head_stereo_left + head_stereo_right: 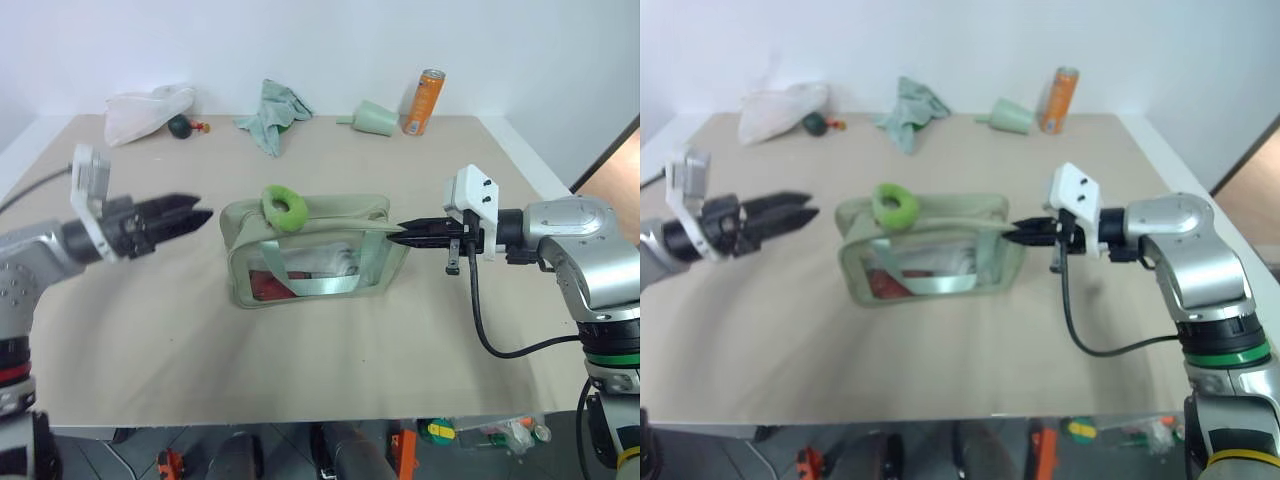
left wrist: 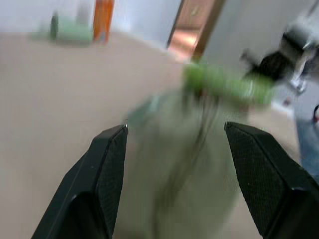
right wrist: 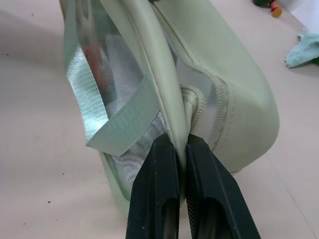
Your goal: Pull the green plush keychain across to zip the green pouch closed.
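Between my two grippers the pouch (image 1: 310, 252) stood upright on the table (image 1: 150, 330), its long axis running from one hand across to the other. My right arm reached in from the side, bent at the elbow, and my right gripper (image 1: 402, 237) pointed toward the left gripper and slightly down, its tip at the pouch's near end. Its fingers (image 3: 159, 189) were pressed together on the pouch's pale top edge at that end, the fabric pinched thin between them. My left arm was held out level, and my left gripper (image 1: 200, 214) aimed at the pouch's opposite end but stood clear of it, touching nothing. Its fingers (image 2: 104, 174) were spread wide apart with nothing between them.

Nearer my left gripper than my right, the keychain (image 1: 285, 206) sat on the pouch's top edge, a fuzzy ring with its hole showing toward the head camera.

My right wrist view showed the strap (image 3: 117, 127) folded across the clear front and the zip's end just past my fingertips, details too fine for the head views. My left wrist view showed the pouch and keychain as a blur ahead. Beyond the pouch, well past both hands, the head views showed a can (image 1: 425, 102), a cone cup (image 1: 372, 118), a teal cloth (image 1: 273, 112) and a white bag (image 1: 145, 110).
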### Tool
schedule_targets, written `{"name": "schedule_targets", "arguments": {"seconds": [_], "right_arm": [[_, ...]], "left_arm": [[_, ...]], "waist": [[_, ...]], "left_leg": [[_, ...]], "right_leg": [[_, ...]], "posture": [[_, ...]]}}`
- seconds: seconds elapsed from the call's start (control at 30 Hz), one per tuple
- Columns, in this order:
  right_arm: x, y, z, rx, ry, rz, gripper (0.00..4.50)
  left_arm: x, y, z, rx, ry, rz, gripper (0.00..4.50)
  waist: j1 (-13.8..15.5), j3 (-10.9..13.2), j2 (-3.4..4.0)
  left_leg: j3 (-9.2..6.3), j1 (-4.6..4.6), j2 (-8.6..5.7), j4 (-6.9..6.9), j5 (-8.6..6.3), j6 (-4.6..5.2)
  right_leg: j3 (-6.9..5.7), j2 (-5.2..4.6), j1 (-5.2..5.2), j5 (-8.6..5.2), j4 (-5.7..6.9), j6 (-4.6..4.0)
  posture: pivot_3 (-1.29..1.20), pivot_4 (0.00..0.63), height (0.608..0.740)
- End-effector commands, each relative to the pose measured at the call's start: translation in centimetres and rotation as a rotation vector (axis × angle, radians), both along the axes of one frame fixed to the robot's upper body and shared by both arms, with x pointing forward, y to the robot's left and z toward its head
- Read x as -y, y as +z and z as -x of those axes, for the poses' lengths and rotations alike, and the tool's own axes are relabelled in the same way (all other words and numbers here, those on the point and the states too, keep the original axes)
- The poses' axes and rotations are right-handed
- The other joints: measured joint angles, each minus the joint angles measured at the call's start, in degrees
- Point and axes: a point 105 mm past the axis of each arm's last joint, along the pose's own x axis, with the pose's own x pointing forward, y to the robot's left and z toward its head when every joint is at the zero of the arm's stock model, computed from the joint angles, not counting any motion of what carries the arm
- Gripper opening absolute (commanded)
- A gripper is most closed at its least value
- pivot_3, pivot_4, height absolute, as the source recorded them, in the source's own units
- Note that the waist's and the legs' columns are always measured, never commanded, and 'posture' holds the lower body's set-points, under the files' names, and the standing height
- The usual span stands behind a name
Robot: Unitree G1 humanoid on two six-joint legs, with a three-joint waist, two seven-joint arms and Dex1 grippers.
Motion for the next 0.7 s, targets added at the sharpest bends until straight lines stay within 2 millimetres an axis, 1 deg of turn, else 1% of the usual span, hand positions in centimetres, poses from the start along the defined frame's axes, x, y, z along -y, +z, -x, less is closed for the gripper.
{"name": "schedule_targets", "arguments": {"seconds": [0.03, 0.13, 0.27, 0.47, 0.6, 0.63, 0.7], "right_arm": [[-0.2, 0.6, 0.2, 0.023, 0.013, -0.005, 0.00], [-0.2, 0.6, 0.1, 0.023, 0.015, -0.005, 0.00], [-0.2, 0.7, 0.1, 0.024, 0.016, -0.002, 0.00], [-0.1, 0.8, 0.3, 0.027, 0.012, -0.002, 0.00], [0.0, 0.8, 0.4, 0.029, 0.005, 0.000, 0.00], [0.0, 0.8, 0.4, 0.028, 0.003, -0.001, 0.00], [0.1, 0.8, 0.5, 0.027, -0.001, -0.001, 0.00]], "left_arm": [[1.3, -0.4, 2.5, 0.038, -0.118, -0.105, 3.21], [2.0, -0.4, 2.4, 0.041, -0.126, -0.076, 3.21], [3.2, -1.1, 2.3, 0.036, -0.153, -0.067, 3.21], [4.2, -2.3, 0.5, 0.031, -0.124, -0.070, 3.21], [4.7, -3.7, -0.6, 0.035, -0.088, -0.110, 3.21], [4.8, -3.7, -0.9, 0.040, -0.077, -0.098, 2.98], [5.0, -3.5, -1.2, 0.039, -0.073, -0.071, 2.40]], "waist": [[0.27, 0.00, 0.01], [0.43, -0.01, -0.02], [0.25, 0.00, -0.01], [0.32, 0.00, -0.01], [0.29, 0.00, -0.01], [0.30, 0.00, -0.01], [0.34, 0.00, -0.01]], "left_leg": [[0.01, 0.02, -0.01, 0.00, 0.00, 0.00], [-0.05, 0.01, -0.02, 0.03, 0.05, -0.01], [0.01, 0.12, -0.01, 0.03, 0.09, 0.05], [-0.02, 0.10, 0.00, -0.01, 0.09, 0.05], [0.02, 0.10, -0.01, -0.02, 0.09, 0.05], [0.02, 0.10, -0.01, -0.02, 0.09, 0.05], [0.01, 0.10, -0.02, -0.01, 0.09, 0.05]], "right_leg": [[0.00, -0.03, 0.01, -0.02, 0.00, -0.03], [-0.10, -0.05, 0.03, 0.00, 0.00, -0.01], [-0.08, -0.02, 0.09, 0.09, 0.00, 0.05], [-0.09, 0.02, 0.08, 0.10, 0.00, 0.04], [-0.03, 0.01, 0.08, 0.10, 0.00, 0.04], [-0.02, 0.01, 0.08, 0.10, 0.00, 0.04], [-0.03, -0.01, 0.09, 0.10, 0.00, 0.04]], "posture": [[0.00, 0.150, 0.740], [0.00, 0.150, 0.740], [0.00, 0.150, 0.740], [0.00, 0.150, 0.740], [0.00, 0.150, 0.740], [0.00, 0.150, 0.740], [0.00, 0.150, 0.740]]}}
